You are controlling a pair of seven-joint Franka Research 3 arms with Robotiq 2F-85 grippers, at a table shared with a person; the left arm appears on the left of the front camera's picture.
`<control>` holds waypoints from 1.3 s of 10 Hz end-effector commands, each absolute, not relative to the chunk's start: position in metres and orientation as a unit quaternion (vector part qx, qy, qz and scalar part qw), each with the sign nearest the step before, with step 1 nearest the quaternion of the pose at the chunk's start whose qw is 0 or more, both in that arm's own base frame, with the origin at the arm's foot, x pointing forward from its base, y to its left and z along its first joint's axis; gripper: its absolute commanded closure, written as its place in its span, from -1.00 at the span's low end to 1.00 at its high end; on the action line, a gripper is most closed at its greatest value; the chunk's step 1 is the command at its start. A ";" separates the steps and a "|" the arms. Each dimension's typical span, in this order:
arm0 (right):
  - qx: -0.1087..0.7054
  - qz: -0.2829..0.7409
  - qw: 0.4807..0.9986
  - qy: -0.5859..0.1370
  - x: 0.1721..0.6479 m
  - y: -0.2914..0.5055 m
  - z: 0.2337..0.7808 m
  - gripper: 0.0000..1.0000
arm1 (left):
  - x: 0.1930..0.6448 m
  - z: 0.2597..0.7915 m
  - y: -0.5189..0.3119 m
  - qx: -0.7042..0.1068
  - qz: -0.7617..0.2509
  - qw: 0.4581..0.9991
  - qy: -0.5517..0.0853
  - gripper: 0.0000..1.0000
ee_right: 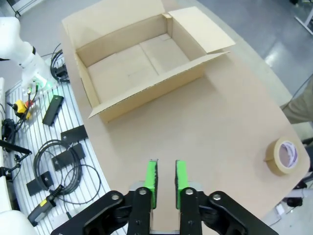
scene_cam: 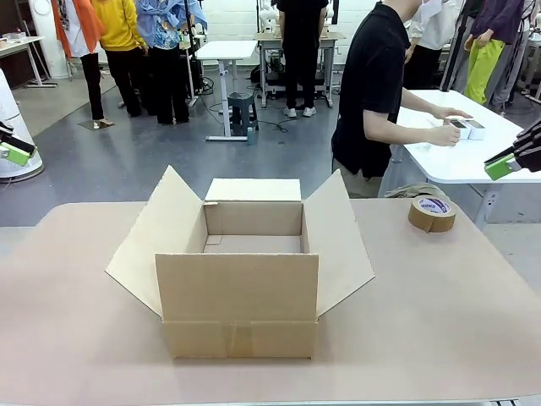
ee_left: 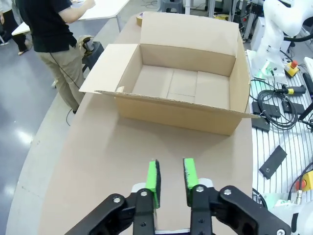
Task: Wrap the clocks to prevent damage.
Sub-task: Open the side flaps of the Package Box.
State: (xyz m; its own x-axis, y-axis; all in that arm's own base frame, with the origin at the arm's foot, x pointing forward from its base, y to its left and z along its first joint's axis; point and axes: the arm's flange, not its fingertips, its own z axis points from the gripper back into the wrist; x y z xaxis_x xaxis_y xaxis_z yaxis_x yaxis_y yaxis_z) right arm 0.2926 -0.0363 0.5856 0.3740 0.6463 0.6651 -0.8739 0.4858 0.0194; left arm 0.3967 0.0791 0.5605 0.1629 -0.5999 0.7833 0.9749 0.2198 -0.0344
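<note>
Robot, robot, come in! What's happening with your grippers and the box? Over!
Left gripper, right gripper: jaws narrowly apart, empty. Cardboard box open, bare inside. Tape roll clear of box. Over.

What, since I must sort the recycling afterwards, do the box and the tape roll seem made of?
The box looks like plain brown corrugated cardboard, matte, with creased flaps. The tape roll seems tan packing tape, paper or plastic I cannot tell, wound on a printed core.
</note>
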 end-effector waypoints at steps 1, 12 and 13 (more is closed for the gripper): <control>0.196 0.483 0.798 -0.301 0.292 -0.038 0.583 1.00 | 0.397 0.562 0.081 -0.282 -0.568 0.697 -0.333 1.00; 0.155 0.248 0.941 -0.169 0.323 0.162 0.622 1.00 | 0.373 0.651 -0.094 -0.120 -0.491 0.851 -0.140 1.00; 0.121 0.231 0.956 -0.132 0.331 0.195 0.615 1.00 | 0.371 0.651 -0.124 -0.102 -0.453 0.877 -0.121 1.00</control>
